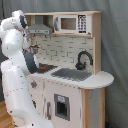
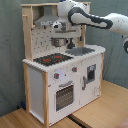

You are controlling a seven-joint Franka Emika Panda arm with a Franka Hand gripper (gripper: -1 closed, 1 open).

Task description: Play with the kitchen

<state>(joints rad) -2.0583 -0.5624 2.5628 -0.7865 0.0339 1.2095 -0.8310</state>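
Up under the grey hood (image 2: 48, 22) of the toy kitchen (image 2: 62, 75), the gripper (image 2: 61, 42) hangs above the red-ringed hob (image 2: 54, 59); fingers shut on a small steel pot; kitchen stands on wood floor (image 2: 95, 117).

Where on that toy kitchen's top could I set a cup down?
The rounded counter end beyond the sink is bare. The hob looks free, but the robot's tool hangs near its back, under the hood.
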